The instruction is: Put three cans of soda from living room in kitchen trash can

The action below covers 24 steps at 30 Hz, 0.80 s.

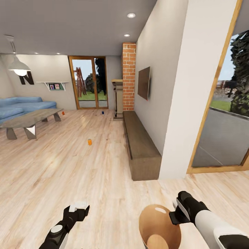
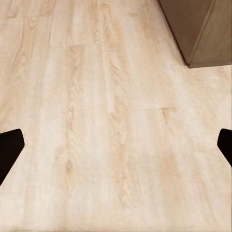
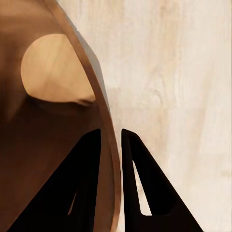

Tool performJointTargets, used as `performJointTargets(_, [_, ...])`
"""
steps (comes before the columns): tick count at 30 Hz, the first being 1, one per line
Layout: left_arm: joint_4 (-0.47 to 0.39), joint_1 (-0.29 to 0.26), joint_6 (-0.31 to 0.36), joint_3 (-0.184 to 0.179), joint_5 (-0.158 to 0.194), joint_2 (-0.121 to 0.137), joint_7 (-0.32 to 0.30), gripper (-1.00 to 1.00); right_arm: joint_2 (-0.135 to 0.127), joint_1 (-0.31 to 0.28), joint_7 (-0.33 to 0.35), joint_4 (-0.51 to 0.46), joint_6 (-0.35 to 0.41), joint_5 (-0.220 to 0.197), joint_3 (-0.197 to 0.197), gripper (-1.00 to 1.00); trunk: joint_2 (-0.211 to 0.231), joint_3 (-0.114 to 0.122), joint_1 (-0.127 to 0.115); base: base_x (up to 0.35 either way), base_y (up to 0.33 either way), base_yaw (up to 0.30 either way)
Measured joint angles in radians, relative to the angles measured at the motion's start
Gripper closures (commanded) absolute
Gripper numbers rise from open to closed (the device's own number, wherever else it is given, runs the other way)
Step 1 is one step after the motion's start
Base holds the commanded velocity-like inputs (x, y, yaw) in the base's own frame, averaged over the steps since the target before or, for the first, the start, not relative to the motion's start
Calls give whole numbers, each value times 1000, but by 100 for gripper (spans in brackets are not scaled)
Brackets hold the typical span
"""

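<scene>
Living room, warm wood floor (image 1: 69,166). Landmark: the long low wooden bench (image 1: 140,143) along the wall under the wall-mounted TV (image 1: 144,83).

Surroundings:
- Brick column (image 1: 129,74) at the bench's far end; a small wooden stand (image 1: 118,100) just beside it.
- Wood-framed glass door (image 1: 88,83) beyond, on the back wall.
- Grey coffee table (image 1: 31,119) well to the left of the bench, blue sofa (image 1: 20,105) behind it, pendant lamp (image 1: 18,65) above.
- A white wall pier (image 1: 193,90) stands at the bench's near end.

Cans:
- Orange can (image 1: 90,141) upright on open floor, left of the bench, about level with its middle.
- Second orange can (image 1: 63,113) upright near the coffee table's far end.
- Dark blue can (image 1: 102,112) upright, near the bench's far end. Too small to read more detail.

Trash can (image 1: 159,226): carried well short of the bench's near end, tilted, mouth toward the camera, brown inside showing, handle cut-out (image 3: 55,72) near the rim.

Right gripper (image 3: 112,145): pinching the bucket's wall, one finger inside, one outside.

Left gripper (image 2: 116,150): fingers spread wide, only floor between; the bench corner (image 2: 203,29) lies ahead.
</scene>
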Motion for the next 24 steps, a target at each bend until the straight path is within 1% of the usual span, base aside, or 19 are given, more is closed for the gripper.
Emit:
performJointTargets(7, [1, 0, 1, 0, -1, 0, 0, -100, 2, 7, -1, 0, 0, 4, 2, 100, 0, -1, 0, 78, 278, 30])
performJointTargets(16, [5, 0, 2, 0, 0, 1, -1, -100, 3, 15, -1, -3, -2, 7, 3, 100, 0, -1, 0, 193, 238, 6])
performJointTargets(21, [7, 0, 2, 0, 1, 2, -2, -100, 4, 15, 0, -3, -2, 2, 3, 100, 0, -4, 0, 208, 165, 112])
performJointTargets(24, [8, 0, 2, 0, 1, 2, -2, -100, 4, 16, -1, -4, -2, 6, 3, 100, 0, -7, 0, 193, 110, 164])
